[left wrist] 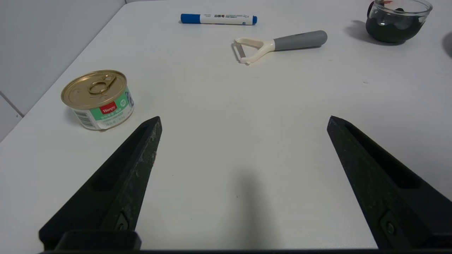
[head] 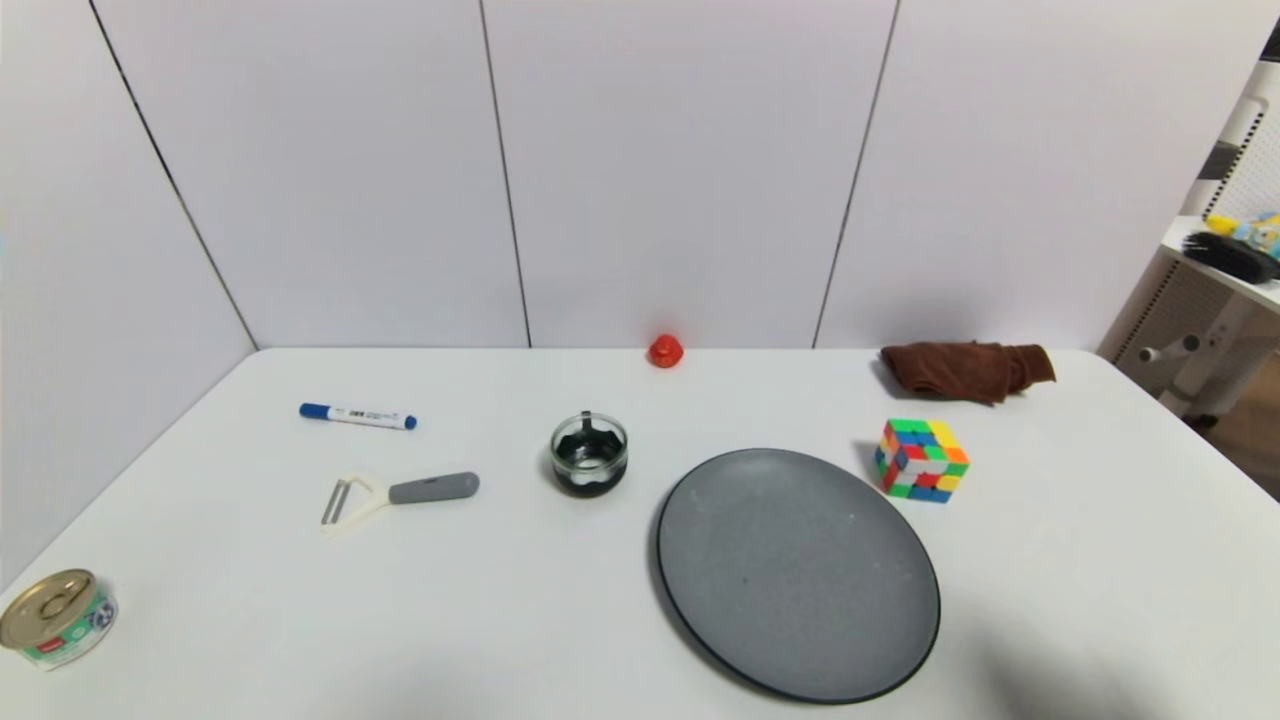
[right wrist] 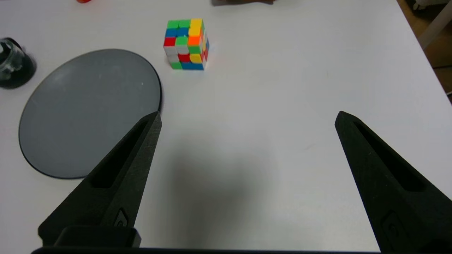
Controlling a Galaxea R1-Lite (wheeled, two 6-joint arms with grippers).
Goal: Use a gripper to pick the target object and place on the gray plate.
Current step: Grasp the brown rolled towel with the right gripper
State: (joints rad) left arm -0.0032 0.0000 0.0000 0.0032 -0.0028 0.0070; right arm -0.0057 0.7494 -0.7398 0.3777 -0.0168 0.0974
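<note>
The dark brown towel (head: pixel 965 369) lies bunched at the far right of the white table, by the wall; only its edge shows in the right wrist view (right wrist: pixel 243 2). The gray plate (head: pixel 797 572) lies at the front centre-right and also shows in the right wrist view (right wrist: pixel 84 109). Neither gripper shows in the head view. My right gripper (right wrist: pixel 247 118) is open and empty above bare table beside the plate. My left gripper (left wrist: pixel 243 120) is open and empty above bare table at the front left.
A colourful cube (head: pixel 922 460) stands between towel and plate. A glass bowl (head: pixel 588 454), a peeler (head: pixel 400 493), a blue marker (head: pixel 357 416), a tin can (head: pixel 57 617) and a small red object (head: pixel 665 351) lie across the table. A shelf (head: pixel 1225 270) stands off the right edge.
</note>
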